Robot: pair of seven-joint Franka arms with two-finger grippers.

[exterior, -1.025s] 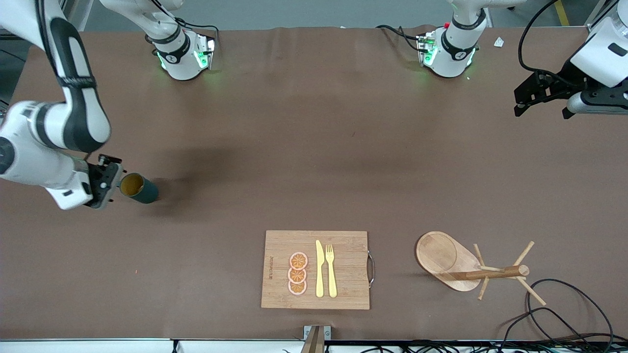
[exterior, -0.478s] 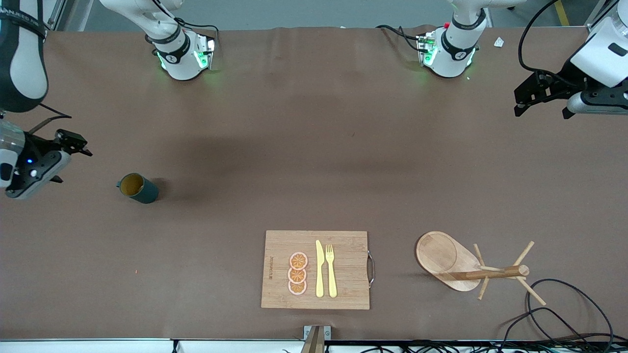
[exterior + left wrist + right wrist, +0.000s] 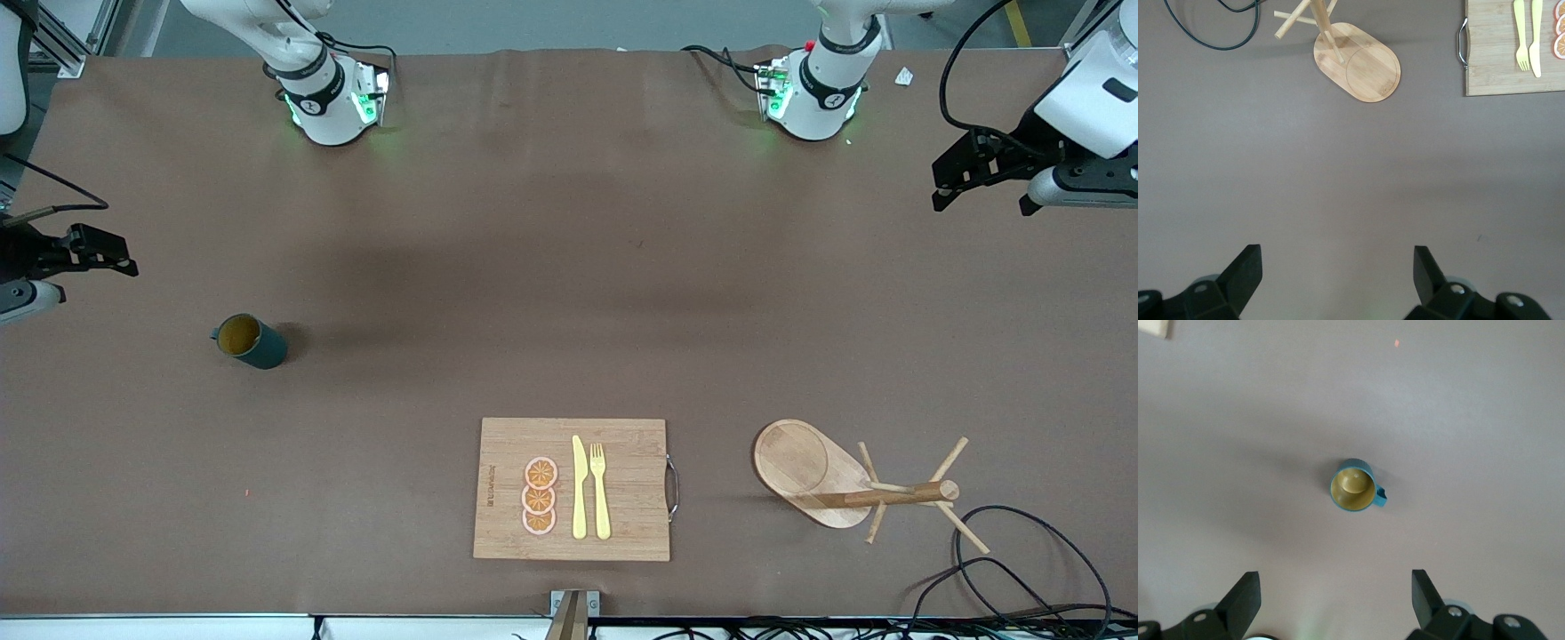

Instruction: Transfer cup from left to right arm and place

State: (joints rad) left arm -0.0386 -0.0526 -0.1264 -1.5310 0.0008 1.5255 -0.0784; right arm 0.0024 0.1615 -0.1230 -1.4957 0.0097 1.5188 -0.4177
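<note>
Your cup [image 3: 250, 341] stands upright on the bench [image 3: 569, 293] toward the right arm's end. The right pincer [image 3: 84, 252] hangs above that end, fingers apart, empty. The left pincer [image 3: 982, 173] waits over its own end, fingers apart.

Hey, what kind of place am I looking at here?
Probably a robotics lab workbench staged as a kitchen: a brown-covered table, a cutting board with toy cutlery and orange slices, a wooden mug tree, a cup.
</note>
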